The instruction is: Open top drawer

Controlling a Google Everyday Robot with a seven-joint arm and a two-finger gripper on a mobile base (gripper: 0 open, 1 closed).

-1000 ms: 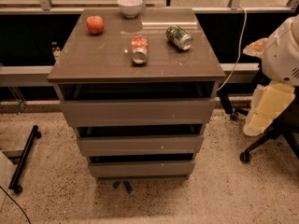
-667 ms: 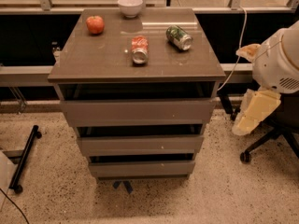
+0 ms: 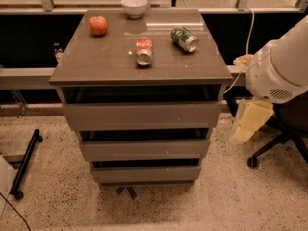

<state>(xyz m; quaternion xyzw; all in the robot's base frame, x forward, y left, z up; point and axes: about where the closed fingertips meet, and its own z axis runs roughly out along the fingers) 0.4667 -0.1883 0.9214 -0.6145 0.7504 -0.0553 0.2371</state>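
So here's my feed right now. The wide grey-brown top drawer with the plain flat front panel sits right under the cabinet's glossy grey-brown top, with a dark gap showing between the two. Under it are the two smaller-looking grey-brown drawer fronts, the middle one and the bottom one, each with its own dark strip above.

My cream-coloured gripper hangs off to the right of the cabinet, at about the height of the top drawer's front, angled down and to the left. It's apart from the drawer, not touching anything I can see. Whether it's open or closed, I honestly can't tell from this angle. The fat white arm housing it hangs from fills the right edge of the view.

On the cabinet top:
- a round red apple, back left
- a small white bowl at the back edge
- a red-and-white drinks can lying on its side near the middle
- a green drinks can, also on its side, just right of that one

There's a black office chair base behind the gripper on the speckled floor, and a black wheeled bar lies on the floor at the left.
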